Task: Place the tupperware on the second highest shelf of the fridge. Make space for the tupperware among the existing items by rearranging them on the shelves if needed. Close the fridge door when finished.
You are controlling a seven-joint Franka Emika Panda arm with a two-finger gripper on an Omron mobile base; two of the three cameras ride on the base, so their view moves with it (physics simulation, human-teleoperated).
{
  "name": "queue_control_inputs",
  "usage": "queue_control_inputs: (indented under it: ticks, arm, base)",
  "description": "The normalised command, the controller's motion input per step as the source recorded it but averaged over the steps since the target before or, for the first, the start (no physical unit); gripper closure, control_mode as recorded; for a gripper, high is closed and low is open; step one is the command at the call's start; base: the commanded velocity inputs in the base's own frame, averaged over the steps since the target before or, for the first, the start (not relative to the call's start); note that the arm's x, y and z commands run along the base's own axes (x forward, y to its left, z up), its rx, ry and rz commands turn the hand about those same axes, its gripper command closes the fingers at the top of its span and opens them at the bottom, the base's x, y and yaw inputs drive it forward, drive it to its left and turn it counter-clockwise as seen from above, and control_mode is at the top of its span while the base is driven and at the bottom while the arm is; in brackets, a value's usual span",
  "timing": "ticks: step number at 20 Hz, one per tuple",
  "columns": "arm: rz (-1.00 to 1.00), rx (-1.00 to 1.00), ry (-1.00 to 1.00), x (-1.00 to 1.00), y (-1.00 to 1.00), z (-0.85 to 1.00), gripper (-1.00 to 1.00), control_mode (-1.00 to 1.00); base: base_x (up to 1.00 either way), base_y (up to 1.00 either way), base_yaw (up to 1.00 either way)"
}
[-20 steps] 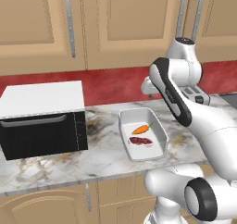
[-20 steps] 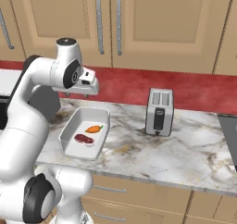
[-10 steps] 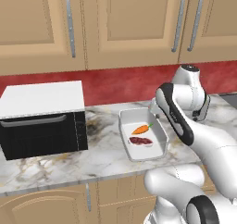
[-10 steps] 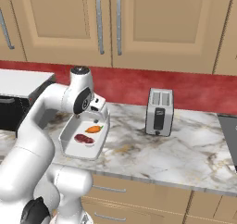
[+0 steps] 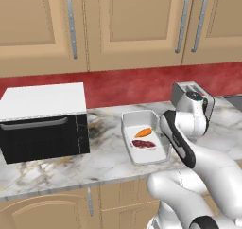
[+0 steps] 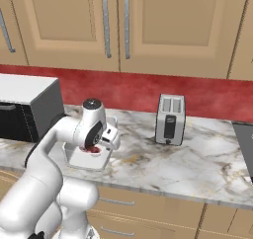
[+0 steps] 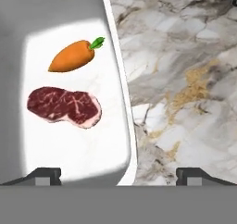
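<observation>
A: How far along is it?

B: Barely begun, I'd judge. The tupperware (image 5: pixel 144 143) sits on the counter (image 5: pixel 56 164), center of the left base view, unlifted; shelving and door-closing remain.

A: And the hand (image 7: pixel 118 174)?

B: Wide open, holding nothing, its fingertips (image 7: pixel 42 174) straddling the container's long rim. Open marble lies at the hand view's right; the oven (image 5: pixel 42 121) and toaster (image 6: pixel 170 119) stand well apart.

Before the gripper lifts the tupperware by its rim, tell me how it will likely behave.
The tupperware looks stiff-walled, so it probably holds its shape. It is shallow and lidless, so the carrot and steak, lying loose on its smooth floor, could slide if it tilts. In the hand view the gripper straddles one side wall; held off-centre, the far side may sag.
</observation>
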Motion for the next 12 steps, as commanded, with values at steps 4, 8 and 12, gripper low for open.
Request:
queue_control_inputs:
  ticks: [4, 8, 12]
  arm:
    - [-0.04, 0.0, 0.07, 0.36, 0.0, -0.42, -1.0, -1.0]
    - [-0.04, 0.0, 0.09, 0.53, -0.05, -0.39, -1.0, -1.0]
    - [-0.06, 0.0, 0.13, 0.55, -0.1, -0.39, -1.0, -1.0]
  base:
    - [0.0, 0.0, 0.0]
    - [0.0, 0.0, 0.0]
    - [0.0, 0.0, 0.0]
